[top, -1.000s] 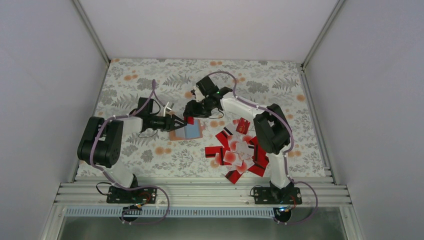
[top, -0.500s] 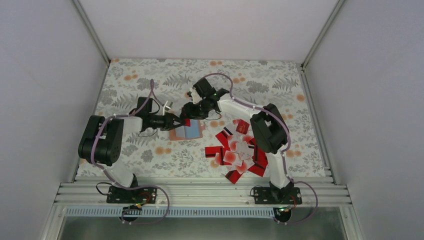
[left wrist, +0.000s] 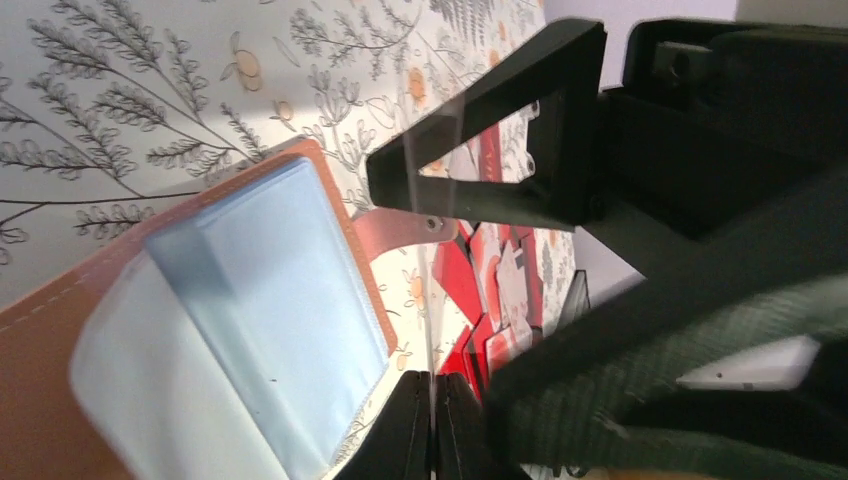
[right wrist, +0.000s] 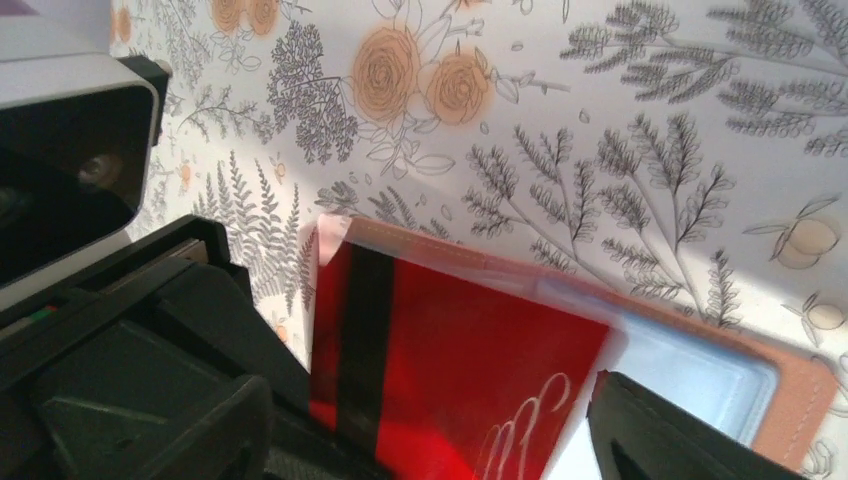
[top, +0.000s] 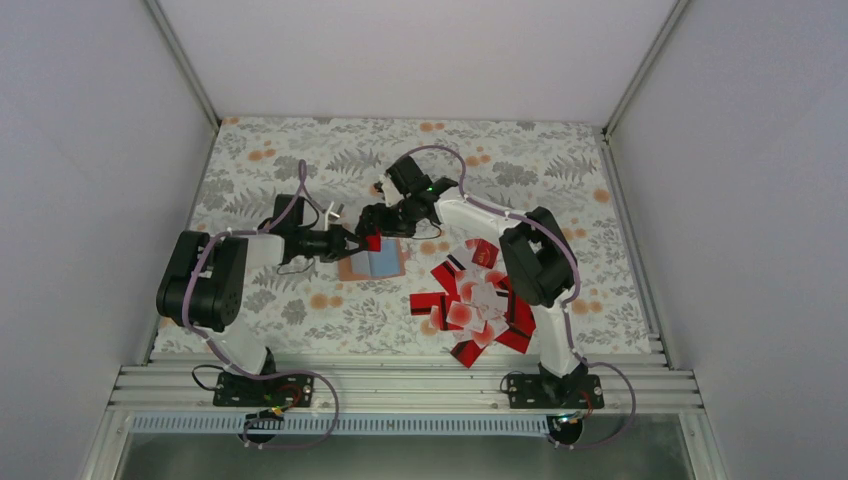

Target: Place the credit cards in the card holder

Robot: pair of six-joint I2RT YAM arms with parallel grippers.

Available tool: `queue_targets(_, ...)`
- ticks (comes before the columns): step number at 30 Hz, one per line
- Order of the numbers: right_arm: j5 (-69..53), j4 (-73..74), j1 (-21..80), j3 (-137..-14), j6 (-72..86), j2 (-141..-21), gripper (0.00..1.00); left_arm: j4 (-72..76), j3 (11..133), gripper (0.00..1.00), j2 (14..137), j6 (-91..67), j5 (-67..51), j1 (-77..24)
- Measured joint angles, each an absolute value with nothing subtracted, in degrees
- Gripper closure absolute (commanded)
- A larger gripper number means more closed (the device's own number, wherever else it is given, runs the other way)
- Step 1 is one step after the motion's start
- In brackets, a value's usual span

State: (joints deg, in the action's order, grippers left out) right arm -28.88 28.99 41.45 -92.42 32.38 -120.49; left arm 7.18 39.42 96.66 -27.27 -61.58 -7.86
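Observation:
The card holder (top: 385,264) lies open on the flowered cloth, tan outside with pale blue-grey sleeves inside (left wrist: 250,320). My left gripper (top: 358,242) is shut on a red credit card with a black stripe (right wrist: 450,370). It holds the card at the middle of the holder's far edge. In the left wrist view the card shows edge-on (left wrist: 428,300) between the shut fingers (left wrist: 432,385). My right gripper (top: 372,222) hovers just above the card, open. One of its fingers (right wrist: 660,430) is at the card's right edge. The other credit cards lie in a pile (top: 480,300) to the right.
The card pile also shows in the left wrist view (left wrist: 500,290) behind the holder. The right arm's black gripper body (left wrist: 480,150) is close over the left fingers. White walls enclose the cloth on three sides.
My right gripper has moved a little left, closer over the held card. My left gripper has closed on the red card at the holder's far edge.

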Motion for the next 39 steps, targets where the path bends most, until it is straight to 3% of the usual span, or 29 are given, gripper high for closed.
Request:
queue_targets(2, -28.3, 28.8, 41.5, -92.5, 32.4, -120.5, 0.01, 6.7, 39.3, 0.98, 96.7, -27.3, -61.3, -7.8)
queue_targets(3, -28.1, 28.8, 41.5, -92.5, 32.5, -120.5, 0.01, 6.3, 39.2, 0.98, 96.6, -27.5, -60.9, -7.8)
queue_targets(18, -31.2, 25.5, 40.7, -88.6, 34.9, -120.4, 0.01, -2.5, 35.2, 0.98, 88.6, -26.8, -57.2, -7.7)
queue_targets(39, -34.0, 20.3, 38.9, -80.9, 35.9, -117.5, 0.02, -10.0, 32.9, 0.98, 88.7, -23.1, -53.6, -7.7)
